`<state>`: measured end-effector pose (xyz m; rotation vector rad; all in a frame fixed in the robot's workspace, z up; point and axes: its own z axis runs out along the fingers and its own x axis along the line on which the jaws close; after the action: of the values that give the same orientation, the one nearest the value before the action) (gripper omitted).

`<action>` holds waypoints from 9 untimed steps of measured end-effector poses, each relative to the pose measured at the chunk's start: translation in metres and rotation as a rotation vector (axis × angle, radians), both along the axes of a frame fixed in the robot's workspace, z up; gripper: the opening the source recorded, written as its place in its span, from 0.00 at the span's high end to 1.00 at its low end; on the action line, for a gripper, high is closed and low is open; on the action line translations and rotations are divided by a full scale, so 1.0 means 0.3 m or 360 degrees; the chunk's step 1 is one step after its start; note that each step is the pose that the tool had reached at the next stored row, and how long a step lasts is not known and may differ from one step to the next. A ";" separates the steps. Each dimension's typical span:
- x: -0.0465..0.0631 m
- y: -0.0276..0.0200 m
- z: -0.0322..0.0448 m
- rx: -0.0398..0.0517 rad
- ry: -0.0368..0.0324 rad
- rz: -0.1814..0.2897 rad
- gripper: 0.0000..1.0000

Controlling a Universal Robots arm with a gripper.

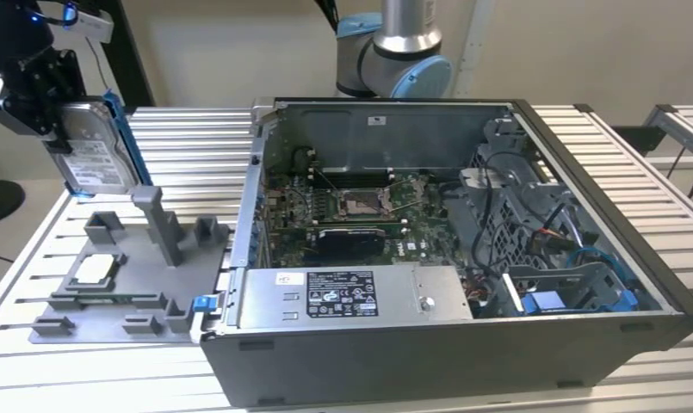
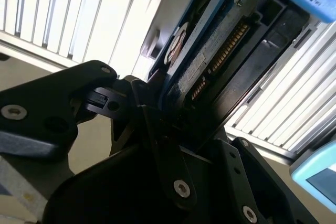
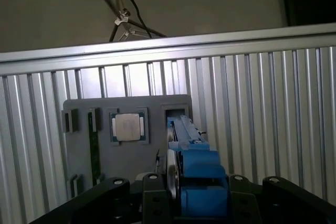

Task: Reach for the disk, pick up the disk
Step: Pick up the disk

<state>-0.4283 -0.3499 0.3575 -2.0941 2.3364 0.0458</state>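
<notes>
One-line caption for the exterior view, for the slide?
End effector grips the disk upright above the grey fixture tray, beside the open computer case.

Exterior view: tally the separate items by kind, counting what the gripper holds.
disk: 1
chip: 1
grey fixture: 1
computer case: 1
Total: 4

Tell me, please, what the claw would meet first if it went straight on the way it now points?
Shut on the disk and pointing down, the claw would probably bring the disk's lower edge onto the grey fixture tray first, beside the square chip; depth is unclear.
</notes>
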 end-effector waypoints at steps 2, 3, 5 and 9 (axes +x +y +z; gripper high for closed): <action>0.000 0.000 0.007 0.0000 0.0000 0.0000 1.00; 0.000 0.000 0.010 0.0000 0.0000 0.0000 1.00; 0.000 0.000 0.017 0.0000 0.0000 0.0000 1.00; 0.000 0.000 0.031 0.0000 0.0000 0.0000 1.00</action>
<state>-0.4283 -0.3499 0.3667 -2.0940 2.3364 0.0457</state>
